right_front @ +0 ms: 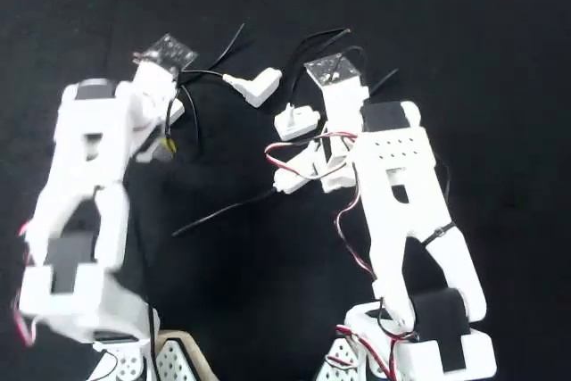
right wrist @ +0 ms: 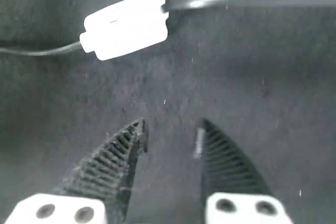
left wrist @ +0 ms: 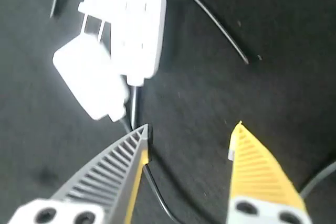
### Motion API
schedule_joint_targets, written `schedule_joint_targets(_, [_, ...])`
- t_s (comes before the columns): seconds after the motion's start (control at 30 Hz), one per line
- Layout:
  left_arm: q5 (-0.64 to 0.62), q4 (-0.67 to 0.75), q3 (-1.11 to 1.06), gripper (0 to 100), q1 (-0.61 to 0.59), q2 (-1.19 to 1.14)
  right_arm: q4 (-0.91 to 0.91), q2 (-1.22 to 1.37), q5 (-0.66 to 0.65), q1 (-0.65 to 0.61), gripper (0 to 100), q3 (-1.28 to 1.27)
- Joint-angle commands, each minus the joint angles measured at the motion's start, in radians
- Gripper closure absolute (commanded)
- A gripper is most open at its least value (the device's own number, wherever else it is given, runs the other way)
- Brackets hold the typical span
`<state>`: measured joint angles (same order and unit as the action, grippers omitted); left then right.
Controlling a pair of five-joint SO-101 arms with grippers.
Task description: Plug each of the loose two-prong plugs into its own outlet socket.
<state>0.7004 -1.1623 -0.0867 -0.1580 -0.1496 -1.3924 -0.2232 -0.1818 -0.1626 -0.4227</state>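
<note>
In the left wrist view, a white outlet socket point(left wrist: 137, 30) lies on the black table with a white two-prong plug point(left wrist: 90, 82) beside it, its prongs lying alongside the socket. My left gripper point(left wrist: 189, 132) hovers open just short of them, over the plug's black cable point(left wrist: 134, 106). A white plug body point(right wrist: 126, 24) with a cable at each end lies ahead of my right gripper point(right wrist: 170, 127), which is open and holds nothing. From above, two white plugs point(right_front: 259, 86) point(right_front: 296, 120) lie between the arms, and the left gripper's yellow tip point(right_front: 167, 144) shows beside the left arm.
Thin black cables point(right_front: 223, 211) trail across the black table point(right_front: 500, 86) between the arms. More white pieces point(right_front: 293, 176) lie beside the right arm point(right_front: 393, 158) under its red and white wires. The table's far right and far left are open.
</note>
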Motion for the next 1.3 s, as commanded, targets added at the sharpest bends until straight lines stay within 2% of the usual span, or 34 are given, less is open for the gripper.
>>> schedule_joint_targets(0.0, [0.012,-0.046,0.321,75,0.007,-0.161,0.149,-0.03,-0.018,0.015,90.4,-0.067])
schedule_joint_targets(0.2, [0.015,-0.043,0.558,75,0.012,-0.367,0.193,-0.03,-0.018,0.015,90.5,-0.105])
schedule_joint_targets(0.6, [0.012,-0.052,0.78,75,0.015,-0.695,0.195,-0.028,-0.02,0.015,90.4,-0.105])
schedule_joint_targets(0.73, [0.012,-0.161,0.832,78,0.021,-0.704,0.232,-0.028,-0.02,0.015,90.4,-0.13])
schedule_joint_targets(0.9, [0.012,-0.358,0.944,94,0.035,-0.706,0.264,-0.028,-0.02,0.017,90.6,-0.147])
schedule_joint_targets(1.07, [0.015,-0.572,1.02,94,0.047,-0.704,0.264,-0.028,-0.02,0.017,90.6,-0.147])
schedule_joint_targets(1.27, [0.012,-0.598,0.878,95,0.051,-0.698,0.229,-0.035,-0.043,0.018,90.6,-0.14])
